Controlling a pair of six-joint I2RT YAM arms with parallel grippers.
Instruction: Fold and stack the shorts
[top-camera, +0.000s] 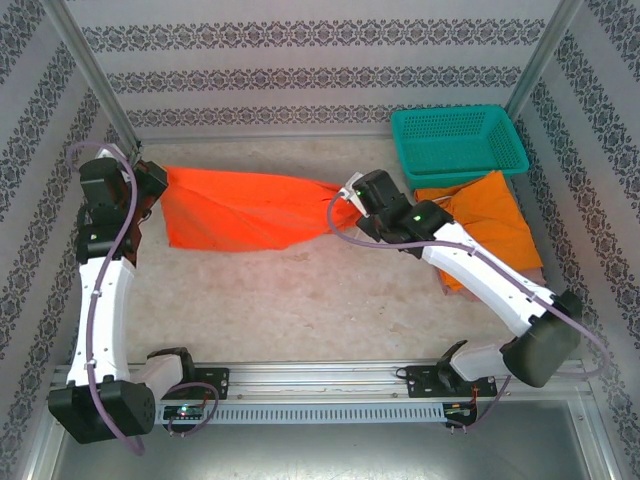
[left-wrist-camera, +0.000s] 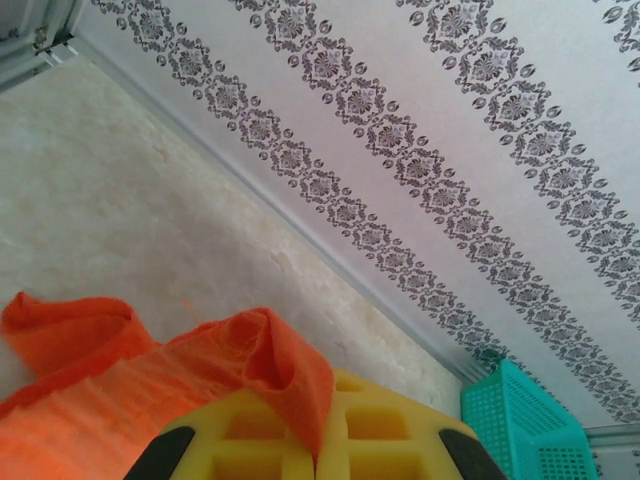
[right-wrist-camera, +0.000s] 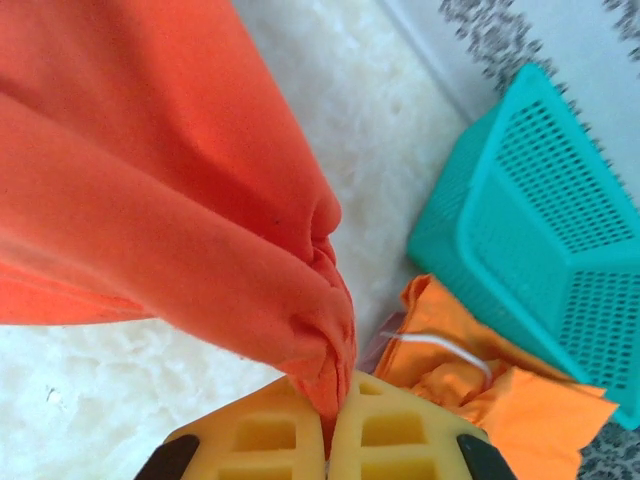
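Bright red-orange shorts (top-camera: 240, 208) are stretched between my two grippers across the back of the table. My left gripper (top-camera: 155, 185) is shut on their left end, the cloth (left-wrist-camera: 290, 375) pinched between its yellow fingers (left-wrist-camera: 250, 440). My right gripper (top-camera: 350, 195) is shut on the bunched right end (right-wrist-camera: 320, 350) of the red-orange shorts (right-wrist-camera: 150, 200). Orange shorts (top-camera: 490, 225) lie folded at the right, partly under my right arm; the same orange shorts (right-wrist-camera: 500, 390) show a white drawstring (right-wrist-camera: 440, 345) lying beside them.
A teal mesh basket (top-camera: 458, 145) stands at the back right, just behind the orange shorts, seen too as the basket (right-wrist-camera: 540, 200) near my right gripper and the basket (left-wrist-camera: 530, 420). Patterned walls (top-camera: 300, 60) close in the back and sides.
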